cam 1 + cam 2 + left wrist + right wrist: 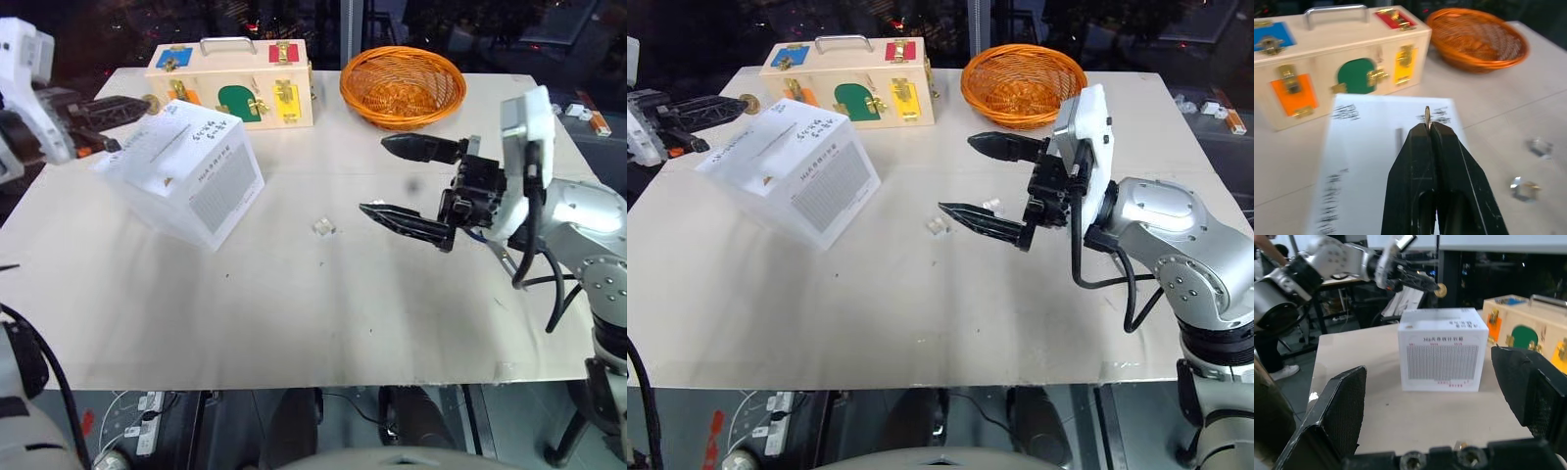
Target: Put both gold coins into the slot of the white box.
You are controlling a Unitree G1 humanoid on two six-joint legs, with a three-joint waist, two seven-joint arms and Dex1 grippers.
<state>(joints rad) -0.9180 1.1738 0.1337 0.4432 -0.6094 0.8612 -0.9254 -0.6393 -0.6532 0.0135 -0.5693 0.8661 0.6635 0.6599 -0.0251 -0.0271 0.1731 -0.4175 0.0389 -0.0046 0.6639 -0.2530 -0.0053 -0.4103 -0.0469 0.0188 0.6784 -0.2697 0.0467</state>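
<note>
The left hand (1428,128) has its two black fingers pressed together on a thin gold coin (1427,116), seen edge-on at the tips in the left wrist view and as a small round gold disc (1440,290) in the right wrist view. It hangs above the far edge of the large white carton with black small print (186,166), which sits on the pale bench (294,304) and appears tilted in the head views. The thin dark slot (1399,139) on the carton's top face lies just beside the fingertips in the left wrist view, partly hidden behind them; whether the coin is over it cannot be told.

The right hand (397,178) is held above the bench in the air, well apart from the carton, its fingers spread wide with nothing between them.

Two small glassy, faintly gold-tinted pieces (937,225) and (992,206) lie on the bench near the right hand; they look roughly six-sided in the left wrist view. In the left eye view one of them is hard to find beside the lower finger.

Behind the carton stands a flat wooden case with coloured latches and a metal handle (235,83), its lower left corner hidden by the carton. A round orange woven basket (402,86) sits at the far edge.
</note>
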